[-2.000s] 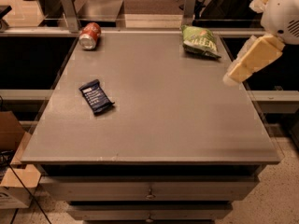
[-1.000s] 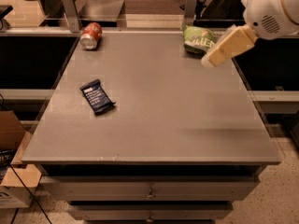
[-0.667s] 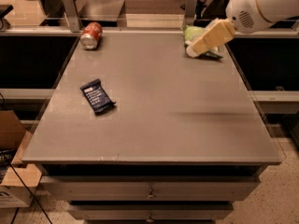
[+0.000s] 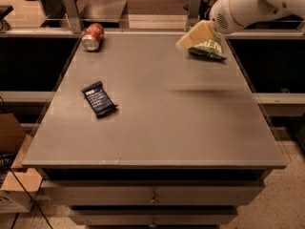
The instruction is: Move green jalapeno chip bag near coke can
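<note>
Task status: not yet accomplished, as judged from the present layout. The near half of the table (image 4: 157, 128) carries none of the task's items. Toward the left edge, roughly midway between the near and far edges, lies a dark blue wrapped bar (image 4: 99, 98), flat on the surface; it plays no part in the task. At the far right corner rests the green jalapeno chip bag (image 4: 207, 49), close to the right edge. At the far left corner the coke can (image 4: 92, 36) lies on its side, silver top toward the near edge. Bag and can are well apart, separated by nearly the full width of the far edge, so the entire transfer remains: secure the bag, carry it along the far edge, and set it down near the can. The gripper (image 4: 194, 36) is positioned at the far right corner, overlapping the bag's upper left portion. Whether the jaws are apart, together or clamped cannot be told, but they do not touch the bag.
</note>
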`<action>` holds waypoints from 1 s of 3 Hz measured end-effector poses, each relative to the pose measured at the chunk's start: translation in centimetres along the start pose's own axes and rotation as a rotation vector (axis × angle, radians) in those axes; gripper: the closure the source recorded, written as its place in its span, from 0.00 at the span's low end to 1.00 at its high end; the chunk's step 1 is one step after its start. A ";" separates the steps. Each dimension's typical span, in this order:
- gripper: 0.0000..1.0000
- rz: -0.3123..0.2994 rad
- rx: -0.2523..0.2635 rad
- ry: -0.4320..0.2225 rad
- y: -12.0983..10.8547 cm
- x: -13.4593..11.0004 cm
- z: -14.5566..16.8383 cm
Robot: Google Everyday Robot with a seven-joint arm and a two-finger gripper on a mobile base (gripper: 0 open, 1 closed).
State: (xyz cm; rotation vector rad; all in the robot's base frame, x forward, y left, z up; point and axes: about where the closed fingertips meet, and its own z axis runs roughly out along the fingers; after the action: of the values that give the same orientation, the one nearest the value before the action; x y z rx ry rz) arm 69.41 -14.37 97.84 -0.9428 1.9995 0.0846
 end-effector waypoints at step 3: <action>0.00 0.085 0.081 0.037 -1.8 1.8 3.8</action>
State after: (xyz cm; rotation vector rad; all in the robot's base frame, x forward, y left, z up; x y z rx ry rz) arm 72.69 -15.22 94.72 -0.8130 2.0613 0.0337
